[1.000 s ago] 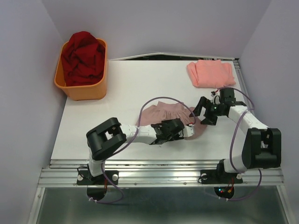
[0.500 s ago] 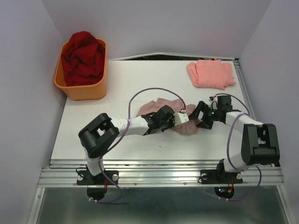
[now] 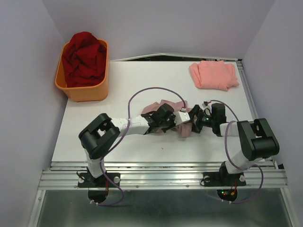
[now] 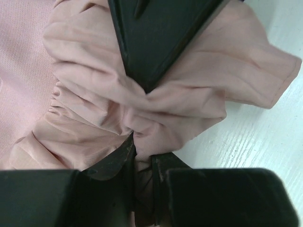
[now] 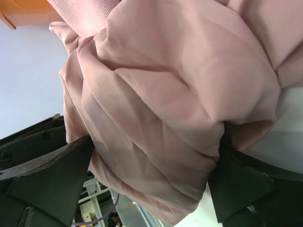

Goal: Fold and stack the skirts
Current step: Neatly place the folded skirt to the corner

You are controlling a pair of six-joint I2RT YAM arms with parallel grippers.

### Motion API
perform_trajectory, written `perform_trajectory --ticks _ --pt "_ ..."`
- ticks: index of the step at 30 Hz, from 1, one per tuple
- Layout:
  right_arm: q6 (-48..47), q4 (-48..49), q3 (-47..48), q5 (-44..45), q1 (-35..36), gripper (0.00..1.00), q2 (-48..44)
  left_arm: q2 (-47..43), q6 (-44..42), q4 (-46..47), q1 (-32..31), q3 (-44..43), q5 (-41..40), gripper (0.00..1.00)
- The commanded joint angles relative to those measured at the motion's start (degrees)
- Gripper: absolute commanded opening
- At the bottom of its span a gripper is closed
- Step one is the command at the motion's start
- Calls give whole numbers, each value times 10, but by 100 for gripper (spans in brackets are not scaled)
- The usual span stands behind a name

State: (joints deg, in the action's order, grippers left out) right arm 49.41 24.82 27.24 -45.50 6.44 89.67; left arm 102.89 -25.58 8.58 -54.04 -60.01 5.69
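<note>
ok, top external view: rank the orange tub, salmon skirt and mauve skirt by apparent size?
1. orange tub
2. folded salmon-pink skirt
3. mauve skirt
The mauve one is bunched and partly covered, so 2 versus 3 is unsure.

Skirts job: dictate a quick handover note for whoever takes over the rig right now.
Grippers: the left gripper is shut, pinching a fold of the mauve skirt. The right gripper is open, its jaws straddling a bunch of the same cloth.
Things: the mauve skirt lies crumpled in the middle of the table, between the arms. The salmon skirt lies at the far right corner.
Done: the salmon skirt looks folded.
Left: fold the mauve skirt, then stack the two.
</note>
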Motion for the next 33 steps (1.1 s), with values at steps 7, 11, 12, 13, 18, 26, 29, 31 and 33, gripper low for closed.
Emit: perform_trajectory --ticks 7,11,12,13,18,26,29,31,33 --pt "87 176 -3 56 16 100 67 -9 32 21 13 -25 70 21" --pt "76 196 21 83 30 100 89 -7 33 27 18 -25 71 21" --pt "75 196 33 82 40 97 96 -4 32 27 19 -28 71 21" --pt "77 195 40 81 45 95 110 -3 32 28 22 -30 74 21" --pt "68 203 53 78 70 70 135 7 27 28 35 -45 78 21" --pt "-37 110 147 104 70 11 116 -49 37 4 37 -40 43 58" --pt "-140 18 236 103 70 2 123 -113 33 -50 38 -36 19 70" --pt "-214 -59 280 110 70 1 132 -146 35 -112 44 -41 26 75" --pt "-257 -96 334 124 70 1 139 -195 40 -149 63 -42 48 99"
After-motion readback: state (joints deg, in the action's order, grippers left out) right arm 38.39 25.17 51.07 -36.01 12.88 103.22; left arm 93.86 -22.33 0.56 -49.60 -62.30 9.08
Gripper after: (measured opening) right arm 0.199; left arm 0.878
